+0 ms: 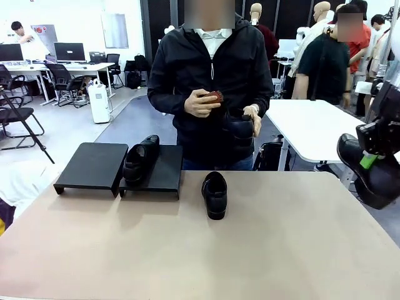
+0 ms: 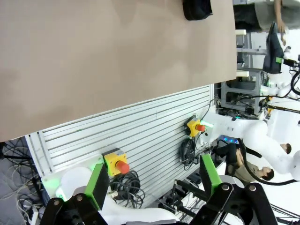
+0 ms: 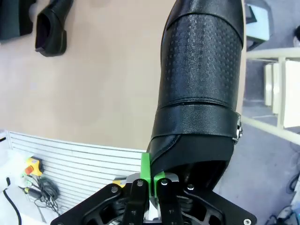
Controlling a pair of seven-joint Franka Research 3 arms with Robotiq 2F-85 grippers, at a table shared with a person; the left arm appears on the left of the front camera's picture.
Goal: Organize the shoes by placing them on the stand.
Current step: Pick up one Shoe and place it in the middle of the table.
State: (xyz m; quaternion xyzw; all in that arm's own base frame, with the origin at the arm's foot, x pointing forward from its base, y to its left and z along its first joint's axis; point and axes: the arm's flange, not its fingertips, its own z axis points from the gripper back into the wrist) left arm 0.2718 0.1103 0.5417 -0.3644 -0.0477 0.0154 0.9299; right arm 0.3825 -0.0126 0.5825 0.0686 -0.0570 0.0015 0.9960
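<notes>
I've got R gripper (image 3: 150,180) clamped on shoe (image 3: 201,93) by its rim, long axis straight out from jaws, stand (image 1: 94,164) well to its left; L gripper (image 2: 154,180) wide open, empty.

The front camera sits at the robot's edge of the table (image 1: 269,250), tilted slightly down, facing across it to the person (image 1: 209,87) at the far side, the stand (image 1: 94,164) at middle range. The left wrist camera, rolled sideways off the near edge, looks past the left gripper (image 2: 154,180) at the table's ribbed side panel (image 2: 140,126) and top, sharing the loose shoe (image 2: 197,8) with the front view. The right wrist camera sits close behind the held shoe (image 3: 201,84), looking steeply down at the table and floor, that loose shoe far off.
</notes>
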